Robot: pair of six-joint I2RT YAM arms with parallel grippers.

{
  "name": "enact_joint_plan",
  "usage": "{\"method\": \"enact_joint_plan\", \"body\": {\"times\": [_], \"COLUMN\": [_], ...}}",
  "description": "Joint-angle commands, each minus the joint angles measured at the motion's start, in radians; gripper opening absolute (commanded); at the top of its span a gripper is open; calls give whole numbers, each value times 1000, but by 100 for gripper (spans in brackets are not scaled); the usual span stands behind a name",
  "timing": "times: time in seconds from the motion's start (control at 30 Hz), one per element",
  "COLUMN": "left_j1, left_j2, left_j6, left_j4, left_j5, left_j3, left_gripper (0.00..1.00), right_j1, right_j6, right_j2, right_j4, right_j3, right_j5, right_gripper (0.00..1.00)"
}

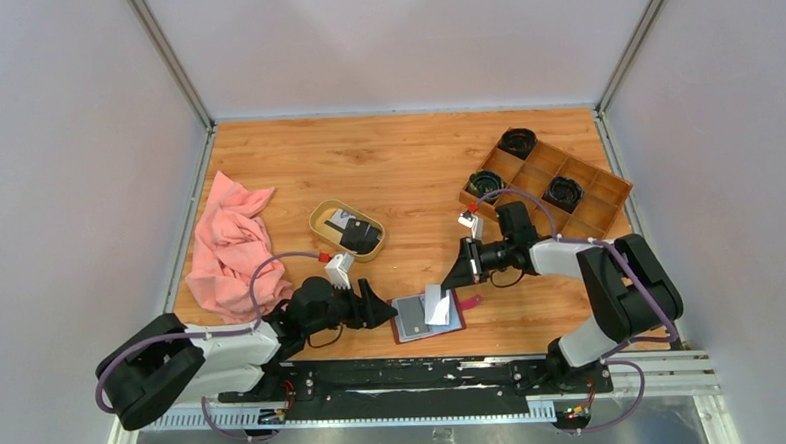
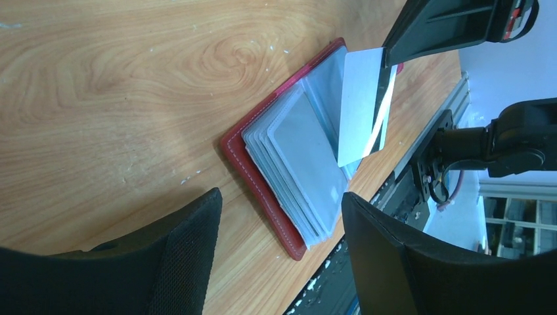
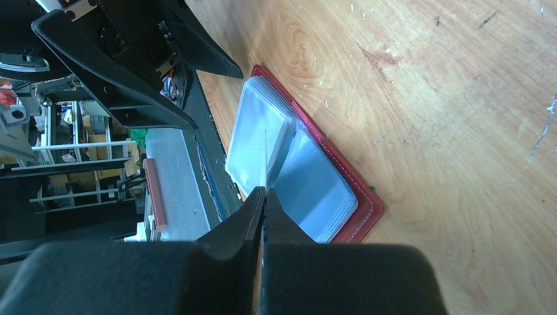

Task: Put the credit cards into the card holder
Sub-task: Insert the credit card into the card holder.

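The dark red card holder (image 1: 457,325) lies open near the table's front edge, grey pockets up. It also shows in the left wrist view (image 2: 257,172) and in the right wrist view (image 3: 363,205). My right gripper (image 1: 452,278) is shut on a white card (image 1: 436,305) and holds it on edge over the holder's middle. The card (image 2: 358,108) hangs from the right gripper (image 2: 394,56), its low corner at the pockets. In the right wrist view the card (image 3: 265,157) is edge-on in the shut gripper (image 3: 263,191). My left gripper (image 1: 383,311) is open and empty at the holder's left edge (image 2: 281,197).
An oval tan dish (image 1: 319,217) behind the left gripper holds a black card (image 1: 362,235) and a white card (image 1: 341,222). A pink cloth (image 1: 228,247) lies at the left. A brown wooden compartment tray (image 1: 599,208) with dark round objects stands at the back right.
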Motion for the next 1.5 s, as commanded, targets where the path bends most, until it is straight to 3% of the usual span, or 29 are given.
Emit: {"method": "enact_joint_plan", "body": {"times": [0.0,0.53,0.9,1.1,1.47], "left_j1": [-7,-54,-58,-57,-58], "left_j2": [43,190,329,407,410], "left_j6": [-51,-141,-164,-175,-194], "left_j4": [2,2,2,2,2], "left_j5": [33,0,-44,-51,-78], "left_j3": [26,51,56,67,53], "left_gripper": [70,63,43,42,38], "right_j1": [-19,-19,-74,-79,-125], "right_j6": [-9,-31,-70,-69,-79], "right_j2": [21,92,44,40,-15], "right_j4": [-14,-26,-59,-57,-70], "right_j3": [3,7,29,31,-5], "right_j5": [-16,-7,8,-14,51], "right_gripper": [0,0,0,0,0]}}
